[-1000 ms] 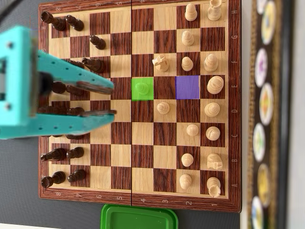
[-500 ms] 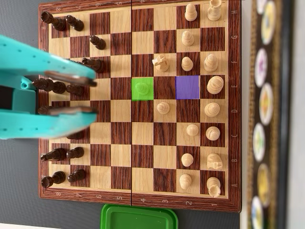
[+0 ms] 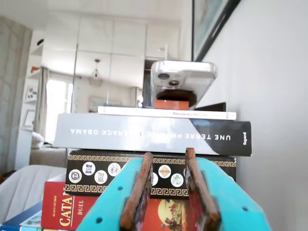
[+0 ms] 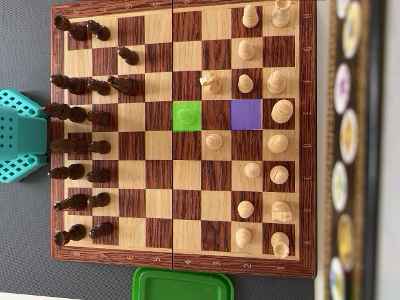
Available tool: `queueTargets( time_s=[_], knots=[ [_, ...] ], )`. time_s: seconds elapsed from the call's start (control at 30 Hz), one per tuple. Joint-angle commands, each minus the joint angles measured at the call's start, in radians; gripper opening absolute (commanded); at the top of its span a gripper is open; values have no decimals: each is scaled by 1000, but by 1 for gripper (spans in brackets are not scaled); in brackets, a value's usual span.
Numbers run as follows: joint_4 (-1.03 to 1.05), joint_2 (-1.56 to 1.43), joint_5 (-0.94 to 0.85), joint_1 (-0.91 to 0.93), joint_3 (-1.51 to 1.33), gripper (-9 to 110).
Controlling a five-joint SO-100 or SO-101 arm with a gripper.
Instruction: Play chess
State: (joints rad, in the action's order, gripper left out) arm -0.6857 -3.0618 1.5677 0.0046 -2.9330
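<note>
In the wrist view your gripper (image 3: 171,192) points tilted upward in front of a stack of books and game boxes (image 3: 154,166) with a phone (image 3: 183,79) on top; its jaws stand slightly apart and hold nothing. In the overhead view, take the green-marked square (image 4: 187,116) on the chessboard (image 4: 181,265) as your landmark: a pale pawn stands on it, and the purple-marked square (image 4: 245,114) two squares right is bare. That pawn looks light, rigid and smooth, so pinch it just below the head.
</note>
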Motion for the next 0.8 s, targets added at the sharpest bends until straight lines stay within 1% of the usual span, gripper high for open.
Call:
queueTargets(
  time_s=[0.0, 0.47, 0.77],
  knots=[
    [-127, -55, 6, -2, -26, 12],
    [-466, -265, -8, -9, -173, 12],
    [-762, -282, -8, -6, -225, 11]
  ],
)
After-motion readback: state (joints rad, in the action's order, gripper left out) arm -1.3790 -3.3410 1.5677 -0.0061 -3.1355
